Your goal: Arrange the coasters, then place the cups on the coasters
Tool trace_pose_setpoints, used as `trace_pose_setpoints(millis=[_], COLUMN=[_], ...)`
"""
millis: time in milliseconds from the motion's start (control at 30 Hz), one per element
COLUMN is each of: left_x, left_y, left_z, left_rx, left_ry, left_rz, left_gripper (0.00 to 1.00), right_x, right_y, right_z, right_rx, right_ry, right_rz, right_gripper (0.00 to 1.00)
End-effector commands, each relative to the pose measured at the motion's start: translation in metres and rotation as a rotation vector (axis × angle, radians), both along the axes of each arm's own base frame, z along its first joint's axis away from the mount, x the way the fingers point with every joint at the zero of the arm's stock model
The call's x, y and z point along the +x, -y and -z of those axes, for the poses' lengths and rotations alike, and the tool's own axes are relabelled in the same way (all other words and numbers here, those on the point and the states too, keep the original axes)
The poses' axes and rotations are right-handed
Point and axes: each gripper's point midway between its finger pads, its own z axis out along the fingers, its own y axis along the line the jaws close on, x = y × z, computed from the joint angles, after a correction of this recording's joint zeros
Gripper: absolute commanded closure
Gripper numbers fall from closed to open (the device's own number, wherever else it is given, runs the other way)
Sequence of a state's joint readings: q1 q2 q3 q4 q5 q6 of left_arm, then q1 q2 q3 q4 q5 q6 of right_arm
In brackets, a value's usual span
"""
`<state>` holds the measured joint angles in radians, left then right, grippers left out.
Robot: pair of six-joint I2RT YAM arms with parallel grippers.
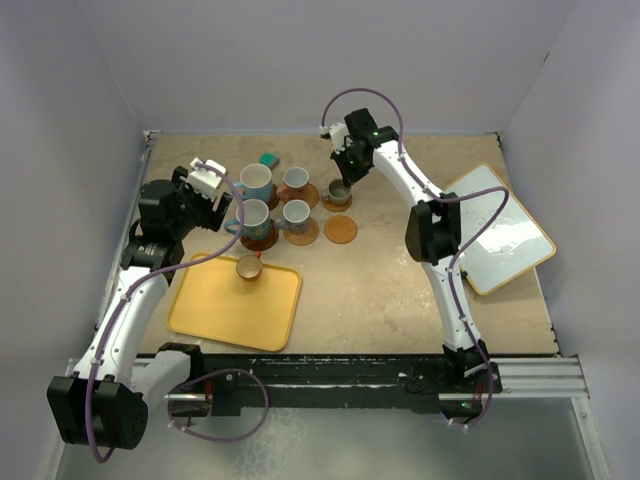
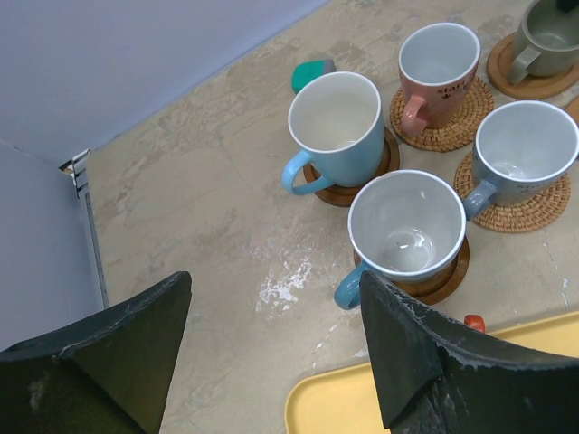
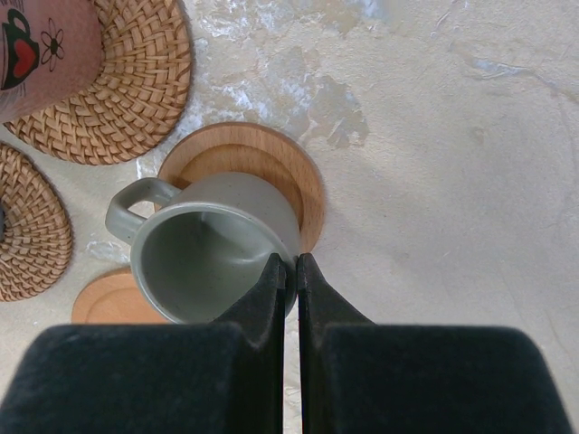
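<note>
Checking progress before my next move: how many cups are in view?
6: far blue cup, near blue cup, pink cup, grey cup and olive cup on coasters; orange cup on the yellow tray.

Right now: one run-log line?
right end effector: shut on grey-olive cup rim, over wooden coaster | left end effector: open, empty | orange cup: on yellow tray | spare coaster: bare

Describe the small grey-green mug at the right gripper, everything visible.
The grey-green mug is small, matte, ceramic-looking, with one loop handle pointing away from the right gripper. It stands upright and empty, off-centre on a smooth wooden coaster. The shut jaws pinch its rim wall opposite the handle. Nothing else touches it.
</note>
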<state>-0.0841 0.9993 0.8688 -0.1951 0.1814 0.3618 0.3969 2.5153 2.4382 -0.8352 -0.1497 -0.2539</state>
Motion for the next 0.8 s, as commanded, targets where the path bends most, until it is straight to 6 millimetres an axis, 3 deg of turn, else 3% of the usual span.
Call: trace_pose_setpoints(millis=[0, 767], left_x=[0.0049, 0.0052], left_y=[0.0005, 0.0024], left_z=[-0.0110, -0.0063], left_rx=[0.005, 0.008], left_ry=[0.051, 0.038], left_rz=[0.017, 0.033], left_gripper=[0.28, 0.28], right_x=[0.0070, 0.0080], right_y=[-0.0082, -0.0053], right_z=[-0.0160, -0.0217], right_rx=[0.037, 0.030], right_ry=[0.038, 0.053], right_rz=[-0.012, -0.003], right_gripper=[1.00, 0.73])
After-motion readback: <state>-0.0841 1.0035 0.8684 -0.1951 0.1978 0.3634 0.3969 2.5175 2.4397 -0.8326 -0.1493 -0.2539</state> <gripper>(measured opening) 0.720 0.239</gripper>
